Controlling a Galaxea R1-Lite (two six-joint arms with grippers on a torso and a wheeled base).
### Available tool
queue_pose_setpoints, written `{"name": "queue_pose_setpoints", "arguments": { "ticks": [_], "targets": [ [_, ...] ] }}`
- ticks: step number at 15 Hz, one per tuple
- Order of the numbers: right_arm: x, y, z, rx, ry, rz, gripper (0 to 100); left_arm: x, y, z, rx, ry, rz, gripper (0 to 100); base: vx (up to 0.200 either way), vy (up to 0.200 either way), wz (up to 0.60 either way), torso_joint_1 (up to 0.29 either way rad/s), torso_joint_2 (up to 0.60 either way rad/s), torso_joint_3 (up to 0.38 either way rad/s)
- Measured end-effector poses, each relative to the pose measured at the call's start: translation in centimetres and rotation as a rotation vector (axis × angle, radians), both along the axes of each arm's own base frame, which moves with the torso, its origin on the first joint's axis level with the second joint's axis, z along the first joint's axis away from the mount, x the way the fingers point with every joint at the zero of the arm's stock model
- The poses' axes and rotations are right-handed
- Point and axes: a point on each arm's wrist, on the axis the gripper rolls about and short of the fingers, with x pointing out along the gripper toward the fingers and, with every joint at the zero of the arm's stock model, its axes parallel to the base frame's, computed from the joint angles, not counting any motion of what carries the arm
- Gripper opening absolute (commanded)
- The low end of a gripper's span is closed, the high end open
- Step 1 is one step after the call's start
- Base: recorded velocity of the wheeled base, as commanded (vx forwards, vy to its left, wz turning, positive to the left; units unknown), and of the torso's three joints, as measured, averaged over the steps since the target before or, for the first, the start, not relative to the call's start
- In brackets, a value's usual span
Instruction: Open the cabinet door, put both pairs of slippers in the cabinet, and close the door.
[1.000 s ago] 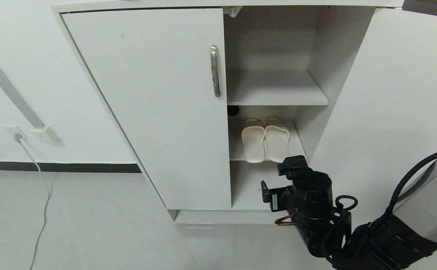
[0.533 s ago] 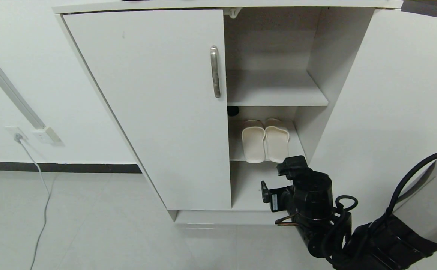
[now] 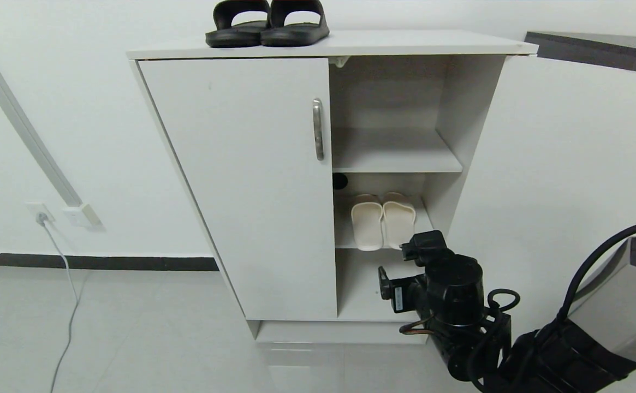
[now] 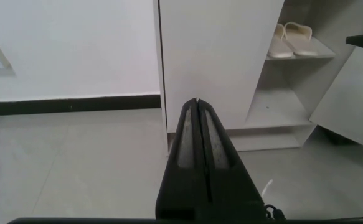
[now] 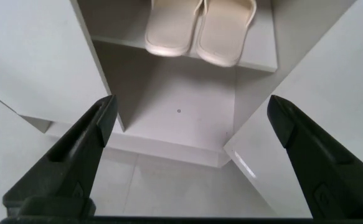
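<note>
A pair of black slippers point(image 3: 267, 22) sits on top of the white cabinet point(image 3: 241, 180). A pair of cream slippers point(image 3: 382, 220) point(image 4: 293, 39) point(image 5: 201, 26) lies side by side on the middle shelf. The cabinet's right door point(image 3: 569, 164) is swung wide open, while the left door with the metal handle point(image 3: 318, 129) is closed. My right gripper point(image 3: 421, 243) point(image 5: 192, 106) hangs open in front of the bottom compartment, below the cream slippers, holding nothing. Farther back over the floor, my left gripper point(image 4: 197, 109) is shut and empty, pointing at the cabinet's closed door.
The upper shelf point(image 3: 394, 155) and bottom shelf point(image 5: 175, 112) are bare. A wall socket point(image 3: 38, 214) with a grey cable point(image 3: 69, 305) and a slanted conduit point(image 3: 23, 125) are left of the cabinet. Tiled floor stretches in front.
The head camera has tilted up and drawn back, bringing the cabinet top and the black slippers into the picture. The right arm and the cream slippers have stayed put.
</note>
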Motion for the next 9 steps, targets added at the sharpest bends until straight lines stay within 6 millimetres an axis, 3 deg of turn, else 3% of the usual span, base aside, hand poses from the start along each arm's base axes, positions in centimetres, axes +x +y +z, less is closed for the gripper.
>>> {"name": "queue_pose_setpoints", "arguments": {
  "ticks": [2, 9],
  "targets": [
    [-0.05, 0.04, -0.1, -0.001, 0.003, 0.002, 100, 0.0, 0.0, 0.01, 0.0, -0.001, 0.0, 0, 0.0, 0.0, 0.0, 0.0, 0.0, 0.139],
    [0.02, 0.07, -0.43, -0.003, 0.007, 0.0, 100, 0.0, 0.0, 0.0, -0.001, 0.0, 0.0, 0, 0.0, 0.0, 0.0, 0.0, 0.0, 0.007]
  ]
}}
